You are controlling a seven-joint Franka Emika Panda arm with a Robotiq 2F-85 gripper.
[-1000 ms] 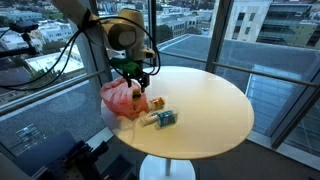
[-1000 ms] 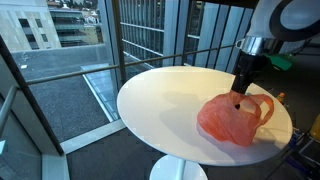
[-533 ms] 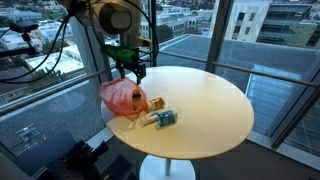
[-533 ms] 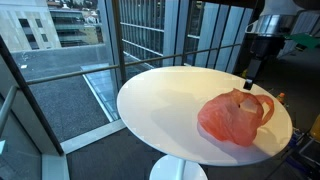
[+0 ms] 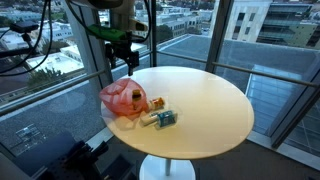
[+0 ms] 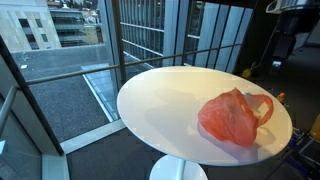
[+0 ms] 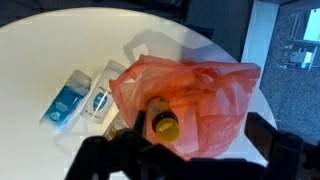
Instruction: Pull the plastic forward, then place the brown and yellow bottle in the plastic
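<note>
A red-orange plastic bag (image 5: 121,98) lies at the edge of the round white table (image 5: 210,100); it also shows in the other exterior view (image 6: 232,118). In the wrist view the bag (image 7: 215,90) is open, and a brown bottle with a yellow cap (image 7: 158,112) lies in its mouth. My gripper (image 5: 125,62) hangs well above the bag, open and empty. It sits at the top right of an exterior view (image 6: 278,60). In the wrist view its dark fingers (image 7: 180,152) frame the bag from above.
Two small blue-and-white bottles (image 5: 160,119) lie on the table beside the bag, also in the wrist view (image 7: 85,97). Glass walls and railings surround the table. The table edge runs close to the bag.
My gripper has risen from the bag's mouth to well above it, empty. The bag and the bottle have stayed in place.
</note>
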